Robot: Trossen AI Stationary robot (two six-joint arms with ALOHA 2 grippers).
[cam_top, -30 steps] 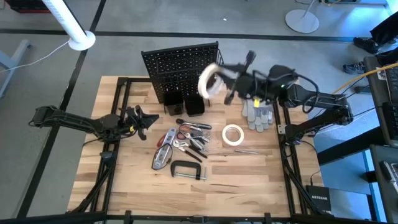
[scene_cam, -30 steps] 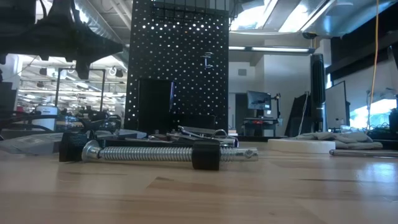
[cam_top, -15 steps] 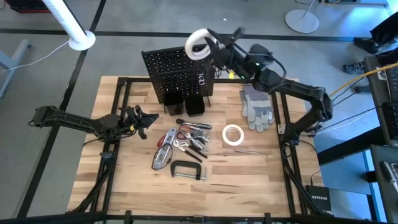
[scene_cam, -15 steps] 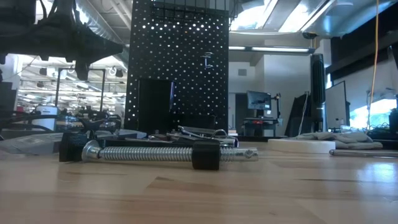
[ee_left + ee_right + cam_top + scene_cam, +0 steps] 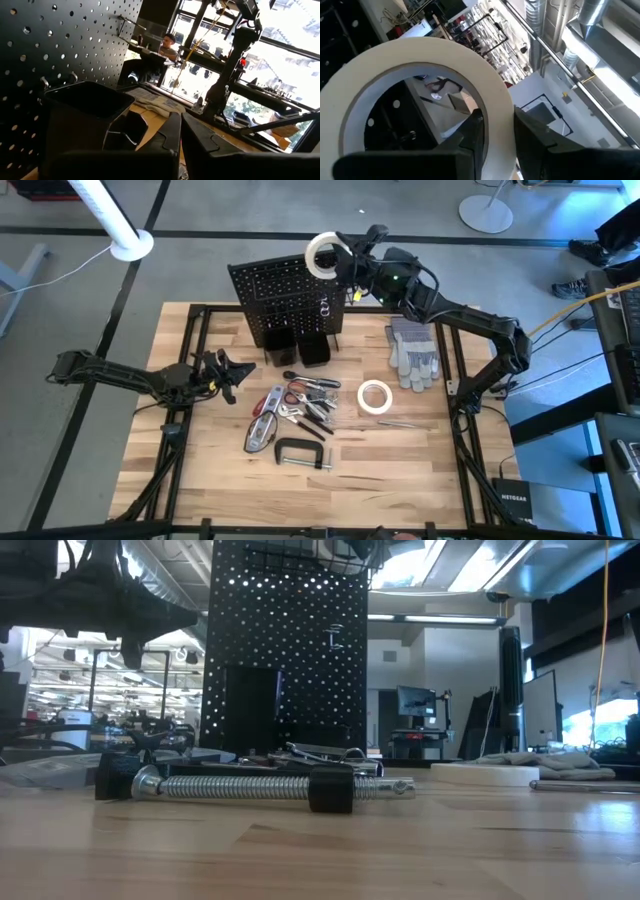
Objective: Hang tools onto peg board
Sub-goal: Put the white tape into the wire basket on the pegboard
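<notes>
R gripper is up over the far edge of the table, clenched on a white tape roll; in the R wrist view the fingers pinch the roll's band, one inside the ring, one outside. Roll hangs just above the top edge of the peg board, near its right end, ring plane roughly parallel w/ the panel face as far as I can judge. Key relation: the small hook sits on the board's front face, upper right, below and toward the near side of the roll, so next move prob. needs the roll brought down in front of the panel and its hole slid over the hook; R arm is plainly the nearer one. L gripper waits low by the left edge of the table, jaws shut on nothing, its wrist cam looking at the board and one black bin. Rest of the tools still lie on the wood tabletop: second tape roll right of centre, pliers pile mid-table, red utility knife just beside it, C-clamp toward the near edge, thin silver tool near the 2nd roll. Grey gloves at the right edge, not task items. Room: open lab, grey floor, a person seated at a desk far behind the table.
</notes>
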